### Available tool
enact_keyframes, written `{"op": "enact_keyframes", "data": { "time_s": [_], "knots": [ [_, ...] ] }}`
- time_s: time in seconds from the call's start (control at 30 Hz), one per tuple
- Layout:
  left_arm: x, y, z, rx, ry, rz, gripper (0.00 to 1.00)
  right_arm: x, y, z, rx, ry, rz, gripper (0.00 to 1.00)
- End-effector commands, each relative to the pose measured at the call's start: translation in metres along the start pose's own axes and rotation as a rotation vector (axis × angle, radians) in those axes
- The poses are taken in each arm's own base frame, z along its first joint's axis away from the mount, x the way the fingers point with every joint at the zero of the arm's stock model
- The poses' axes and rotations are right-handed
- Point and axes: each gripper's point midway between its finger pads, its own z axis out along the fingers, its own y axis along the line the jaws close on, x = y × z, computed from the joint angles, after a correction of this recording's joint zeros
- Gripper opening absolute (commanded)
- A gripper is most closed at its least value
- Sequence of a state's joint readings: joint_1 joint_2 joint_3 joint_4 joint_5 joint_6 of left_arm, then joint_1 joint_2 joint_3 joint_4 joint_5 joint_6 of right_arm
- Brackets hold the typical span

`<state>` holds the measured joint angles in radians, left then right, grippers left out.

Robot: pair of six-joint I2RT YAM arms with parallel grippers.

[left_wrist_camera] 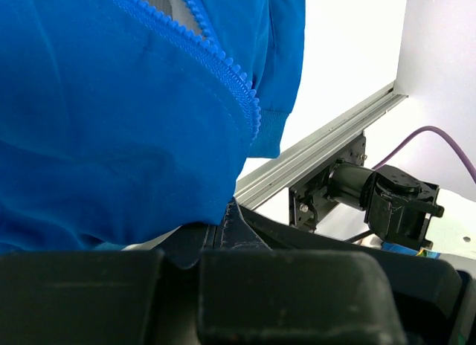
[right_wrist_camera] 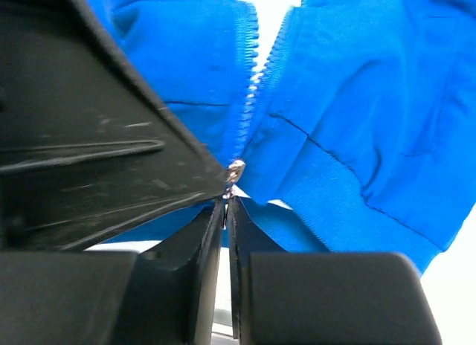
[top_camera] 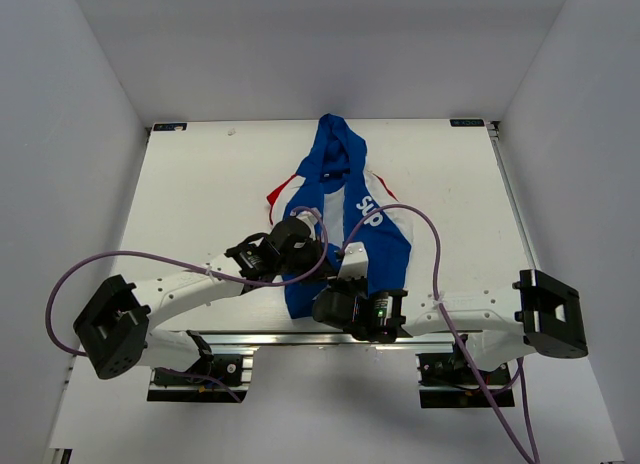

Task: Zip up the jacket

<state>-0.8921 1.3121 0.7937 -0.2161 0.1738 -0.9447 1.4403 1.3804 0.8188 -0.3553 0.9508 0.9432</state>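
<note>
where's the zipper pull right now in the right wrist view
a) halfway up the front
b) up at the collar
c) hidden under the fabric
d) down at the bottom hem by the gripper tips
d, the small metal zipper pull sits at the bottom of the jacket, right at the tips of the right gripper, and the zipper teeth above it stand apart.

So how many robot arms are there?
2. The left arm reaches in from the left, the right arm from the right; both meet at the jacket's bottom end.
</note>
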Motion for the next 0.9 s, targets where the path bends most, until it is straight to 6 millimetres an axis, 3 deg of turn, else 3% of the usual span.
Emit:
{"op": "enact_keyframes", "data": {
  "time_s": [0.0,0.13,0.27,0.5,0.63,0.8,0.87],
  "knots": [
    [-0.002,-0.013,-0.012,0.048,-0.015,0.009,0.0,-0.016,-0.01,0.0,0.067,-0.056,0.029,0.12],
    [-0.002,-0.011,-0.013,0.039,-0.015,0.009,0.0,-0.015,-0.008,-0.003,0.053,-0.04,0.007,0.0],
    [-0.002,-0.008,-0.013,0.02,-0.01,0.026,0.0,-0.015,-0.011,-0.006,0.051,-0.019,-0.041,0.0],
    [0.007,-0.007,-0.009,-0.001,0.039,0.061,0.0,-0.021,0.005,-0.011,-0.081,-0.002,-0.142,0.0],
    [0.01,-0.005,-0.012,-0.022,0.057,0.081,0.0,-0.031,-0.001,-0.011,-0.075,-0.011,-0.214,0.0],
    [0.016,-0.002,-0.015,-0.034,0.089,0.105,0.0,-0.05,-0.022,-0.004,-0.019,-0.044,-0.268,0.0],
    [0.022,-0.005,-0.016,-0.017,0.122,0.117,0.0,-0.057,-0.02,-0.001,-0.053,-0.078,-0.324,0.0]
  ]
}}
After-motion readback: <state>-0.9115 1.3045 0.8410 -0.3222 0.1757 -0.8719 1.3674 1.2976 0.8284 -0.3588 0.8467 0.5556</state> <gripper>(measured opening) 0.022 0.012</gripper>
